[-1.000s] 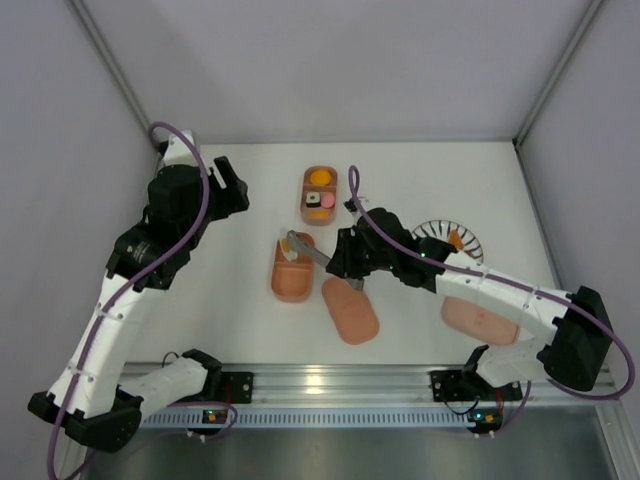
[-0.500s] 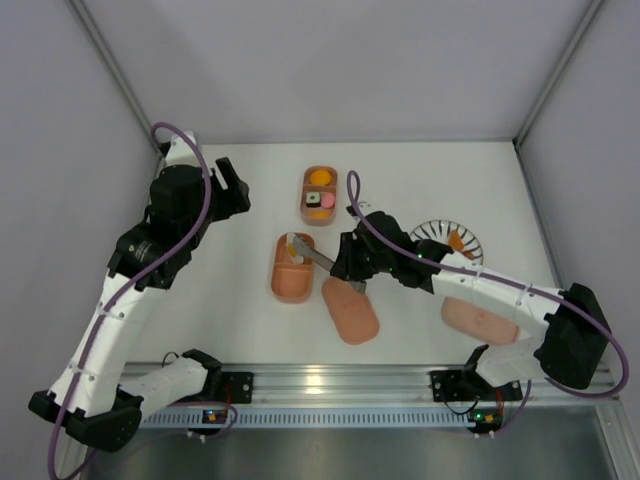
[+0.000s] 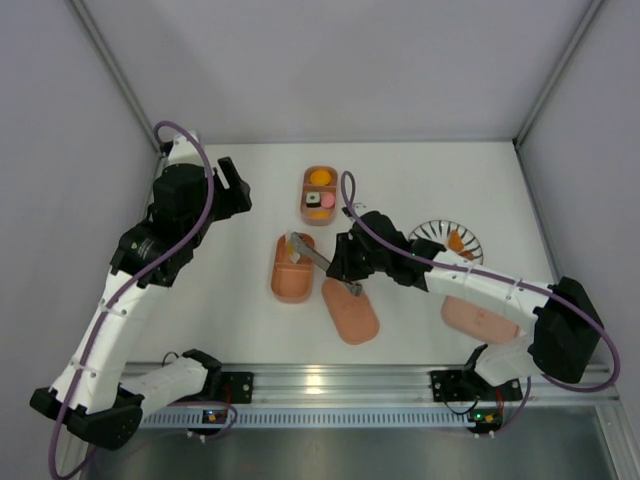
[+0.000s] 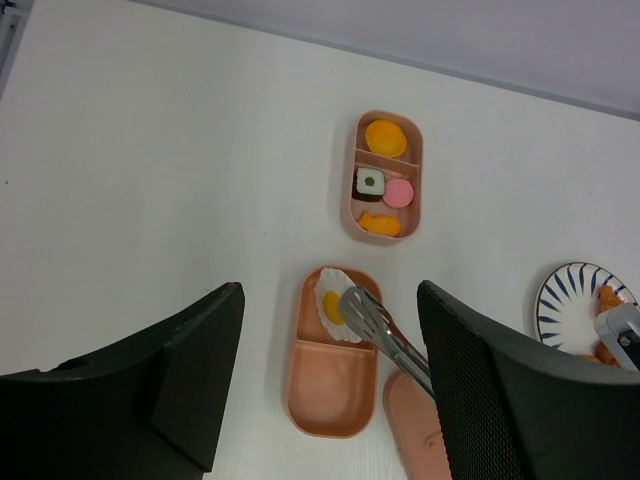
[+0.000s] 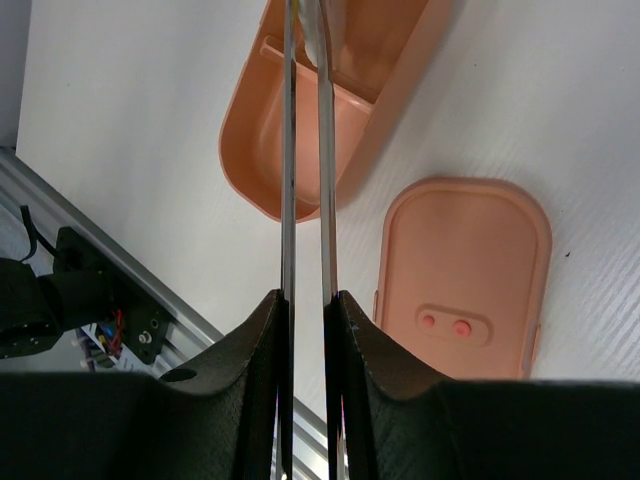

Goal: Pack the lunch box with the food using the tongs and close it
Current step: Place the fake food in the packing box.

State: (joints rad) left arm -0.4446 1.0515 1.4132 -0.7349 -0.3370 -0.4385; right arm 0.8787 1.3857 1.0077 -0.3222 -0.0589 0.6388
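Right there, the right pincer (image 5: pixel 305 305) was clamped narrow on the tongs (image 4: pixel 385 335), gripping the two thin arms well back from their tips, with the arms pressed almost together. The tips reached over the near lunch box tray (image 4: pixel 330 385) and sat at the fried egg (image 4: pixel 331 303) in its far compartment, though I couldn't tell whether they were pinching it or only touching. The tray's near compartment held nothing. Just beyond, apart from it, the far lunch box tray (image 4: pixel 412 212) carried an orange round piece (image 4: pixel 385 137), a sushi roll (image 4: pixel 369 182), a pink piece (image 4: pixel 399 192) and a small orange bit (image 4: pixel 378 224). One lid (image 5: pixel 465 270) lay flat on the white surface (image 3: pixel 220 290) just beside the near tray, and a second lid (image 3: pixel 480 318) lay farther right, partly under the right arm. Behind that arm a striped plate (image 4: pixel 560 300) showed one orange-brown piece (image 4: pixel 605 300). Over on the left, the left pincer (image 3: pixel 235 185) hung wide open, holding nothing, well apart from both trays.
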